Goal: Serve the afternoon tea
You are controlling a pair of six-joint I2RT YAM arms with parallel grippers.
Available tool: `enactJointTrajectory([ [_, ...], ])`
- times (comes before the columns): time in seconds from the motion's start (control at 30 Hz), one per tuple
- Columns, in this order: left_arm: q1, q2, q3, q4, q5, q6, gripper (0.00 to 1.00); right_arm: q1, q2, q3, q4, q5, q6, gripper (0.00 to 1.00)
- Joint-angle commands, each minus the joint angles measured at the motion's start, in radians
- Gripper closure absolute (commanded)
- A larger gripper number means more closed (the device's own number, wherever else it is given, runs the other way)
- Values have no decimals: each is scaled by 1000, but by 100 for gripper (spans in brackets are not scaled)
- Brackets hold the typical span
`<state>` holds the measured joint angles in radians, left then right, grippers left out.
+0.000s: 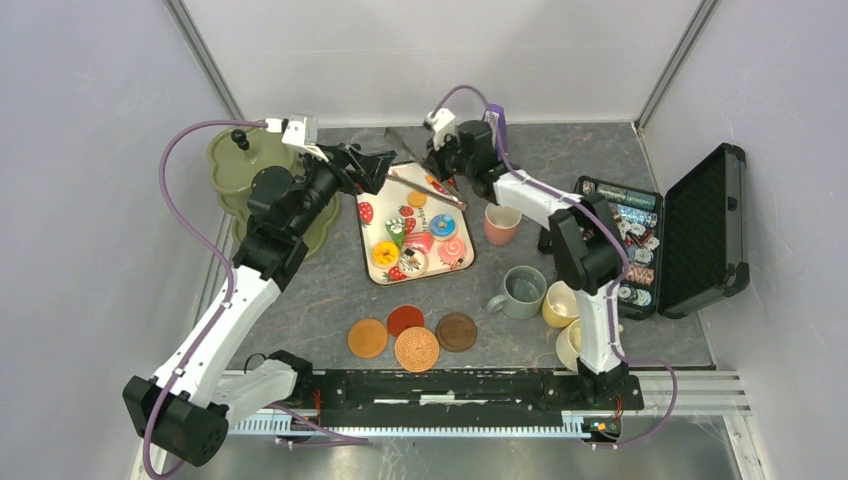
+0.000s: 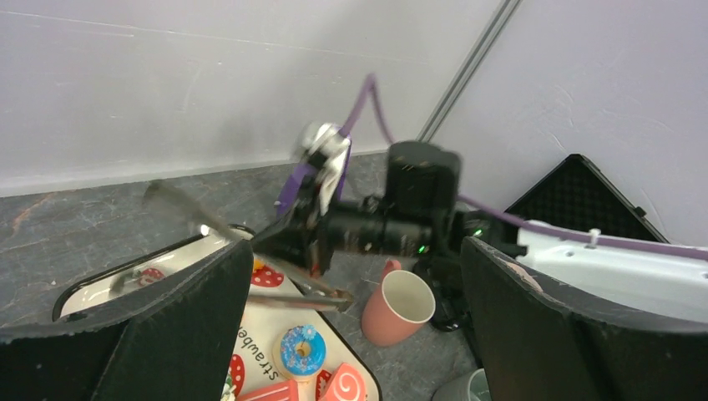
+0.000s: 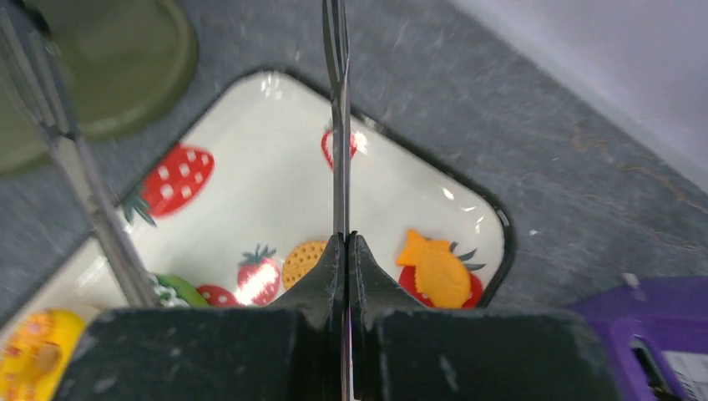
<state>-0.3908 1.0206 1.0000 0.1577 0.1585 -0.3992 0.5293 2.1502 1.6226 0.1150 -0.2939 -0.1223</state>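
Now we have the right fingers (image 3: 275,334) clenched on one thin arm of the tongs (image 3: 338,125), over the far end of the strawberry tray (image 3: 250,200); the other arm splays off to the side. The left fingers (image 2: 167,334) stand released, holding nothing, near the tray's far left corner. The pastries (image 1: 443,226) lie in the tray, with the stand (image 1: 225,165) just left of it. We judge the grip lopsided: pinching a pastry needs both arms between the fingers, so we should steady the tongs first.
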Motion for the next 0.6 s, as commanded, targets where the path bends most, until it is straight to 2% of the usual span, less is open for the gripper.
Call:
enactJointTrajectory([
  [0.0,-9,6,40,4,-24,-37,0,-74,-117,-33,202,-86,356,100],
  [0.13,-11,26,42,-5,-22,-73,0,-114,-181,-147,416,-230,680,100],
  [0.23,-17,49,36,3,0,-137,0,-138,-264,-295,689,-282,907,100],
  [0.4,-38,138,32,95,172,-250,0,-178,-344,-474,1055,-324,1233,100],
  [0.57,-90,264,52,160,314,-306,0,-180,-351,-549,1345,-326,1486,100],
])
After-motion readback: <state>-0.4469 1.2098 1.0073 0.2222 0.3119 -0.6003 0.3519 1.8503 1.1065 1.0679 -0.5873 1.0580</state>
